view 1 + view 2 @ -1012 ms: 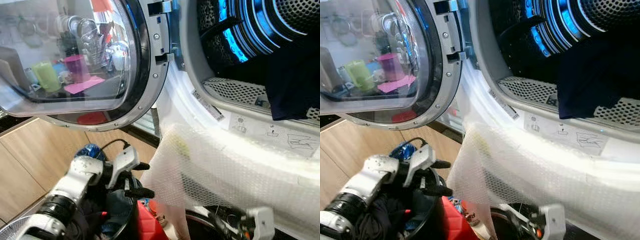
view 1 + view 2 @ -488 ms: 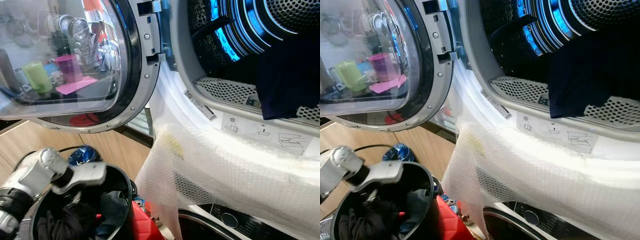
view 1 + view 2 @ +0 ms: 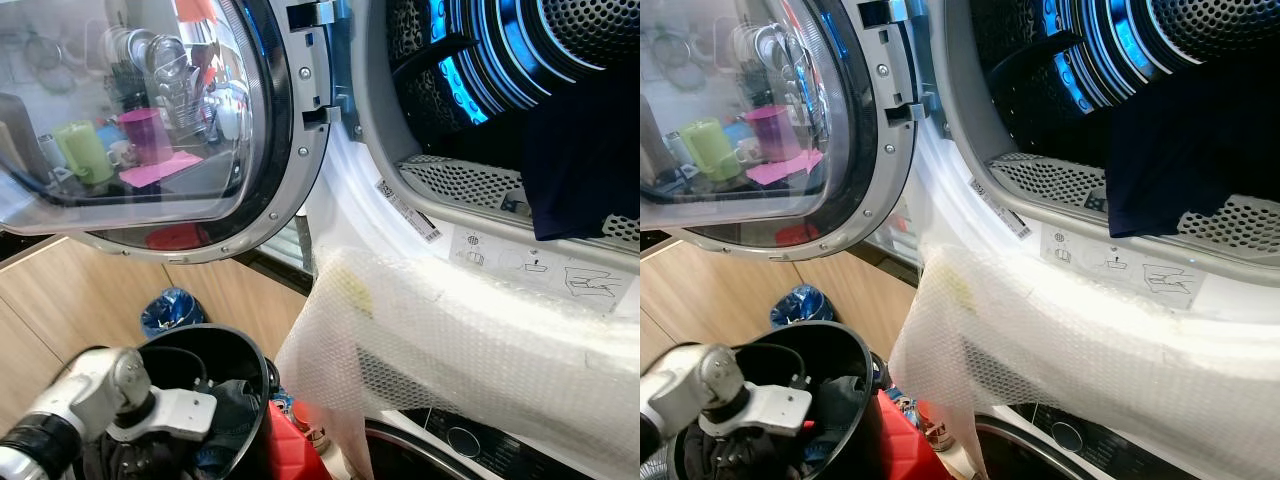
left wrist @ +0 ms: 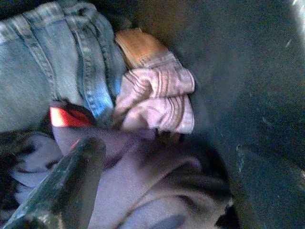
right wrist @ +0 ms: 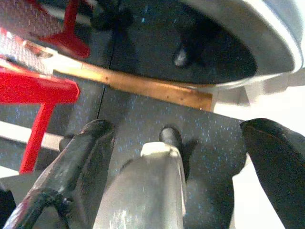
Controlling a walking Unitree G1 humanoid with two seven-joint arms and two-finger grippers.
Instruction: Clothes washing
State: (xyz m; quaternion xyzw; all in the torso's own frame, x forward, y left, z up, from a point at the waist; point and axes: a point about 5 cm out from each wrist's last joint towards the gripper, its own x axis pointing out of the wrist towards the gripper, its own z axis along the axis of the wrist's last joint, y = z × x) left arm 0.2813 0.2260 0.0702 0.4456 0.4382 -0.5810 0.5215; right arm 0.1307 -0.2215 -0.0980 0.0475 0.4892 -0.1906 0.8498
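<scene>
A black laundry bucket [image 3: 215, 335] stands at the lower left, below the open washer drum [image 3: 480, 60]. My left arm [image 3: 110, 395] reaches down into it. In the left wrist view my left gripper [image 4: 167, 150] hangs open just above the clothes, one finger [image 4: 71, 186] over a lavender garment [image 4: 138, 176]. Blue jeans [image 4: 43, 71] and a pink striped cloth [image 4: 157, 100] lie beside it. A dark navy garment [image 3: 580, 160] hangs over the drum's lower rim. My right gripper [image 5: 178, 128] hangs open over the dark floor.
The round glass washer door [image 3: 150, 120] is swung wide open to the left. Bubble wrap [image 3: 470, 350] drapes over the machine's front below the opening. A red object [image 3: 290, 445] stands right of the bucket, a blue bundle [image 3: 170, 310] behind it by wooden cabinets [image 3: 70, 300].
My left arm has dropped from the bucket's rim down into the bucket. The right gripper, seen at the bottom edge one second ago, has lowered out of the head views.
</scene>
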